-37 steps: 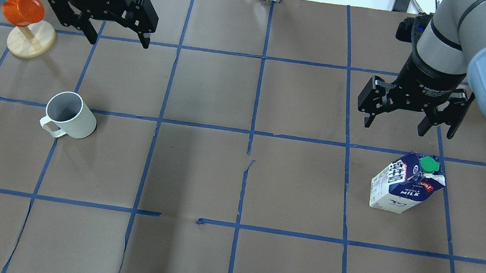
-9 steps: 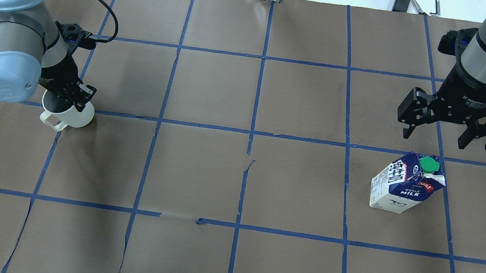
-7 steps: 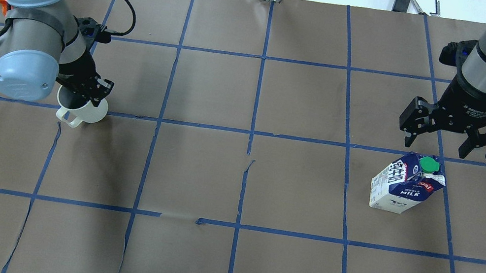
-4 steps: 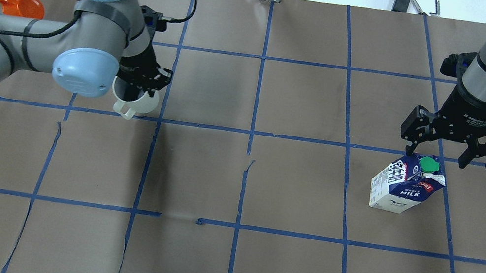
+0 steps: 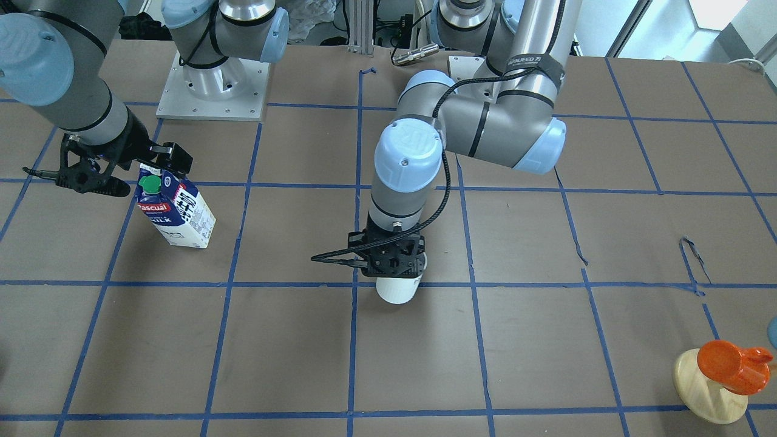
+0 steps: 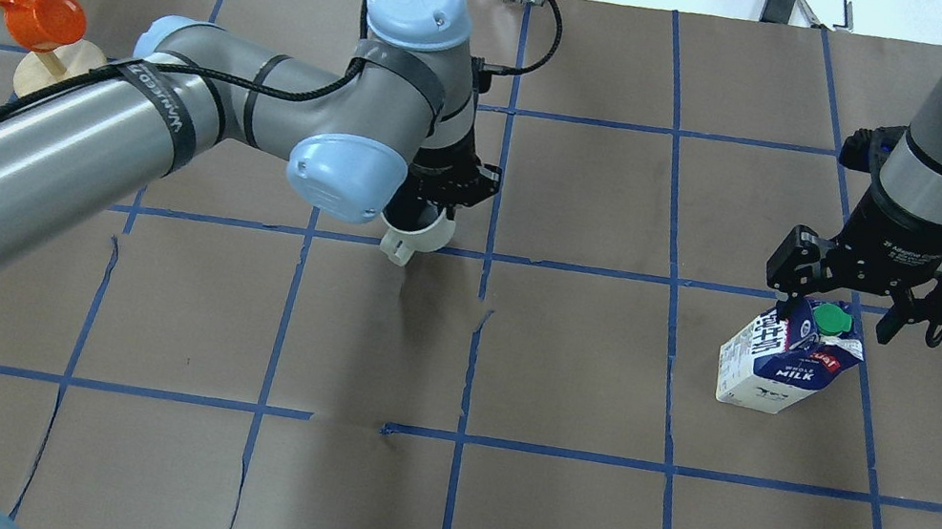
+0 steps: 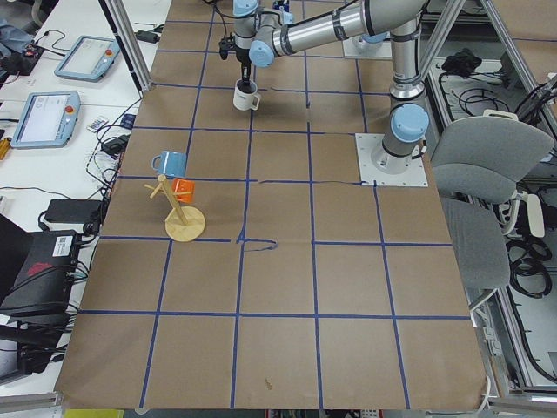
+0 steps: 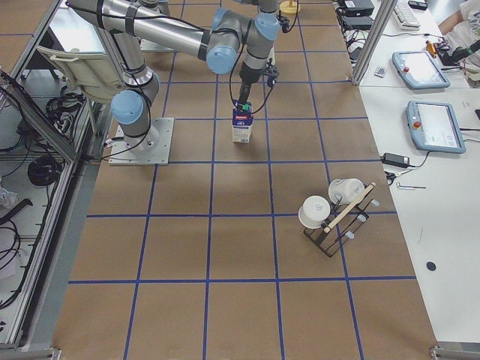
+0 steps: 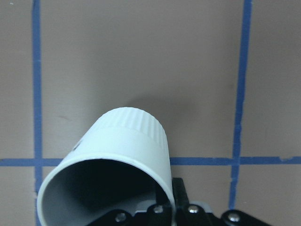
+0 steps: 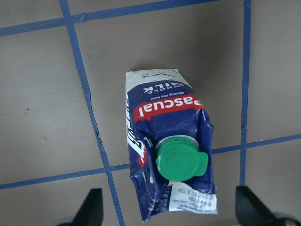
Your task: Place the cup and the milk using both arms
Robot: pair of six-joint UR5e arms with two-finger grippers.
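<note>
The left tool (image 5: 393, 258) is gripping the white cup (image 5: 397, 290) by its rim, pinching the wall narrowly with one finger inside the dark grey interior and one outside. The cup is hanging upright under it, long axis vertical and mouth facing up into the tool. Its handle (image 6: 396, 248) is pointing back toward the robot's side. It is sitting over the middle of the bench (image 6: 569, 369), just beside a crossing of the blue tape lines (image 6: 465, 380); whether its base is touching the paper cannot be told. Far off on the robot's right, the milk carton (image 6: 777, 367) is standing upright on the bench, its long axis vertical and its green cap (image 10: 180, 162) on the sloped top. A red "Pascual" label is showing below the cap, and "WHOLE MILK" is reading in white on the dark blue panel. The right tool (image 6: 860, 309) is hovering just above the carton, spread wide, with its fingertips (image 10: 91, 207) straddling the cap and standing apart from it. An orange cup (image 5: 725, 364) is hanging on a wooden stand (image 5: 704, 388) near the bench's far edge on the robot's left.
</note>
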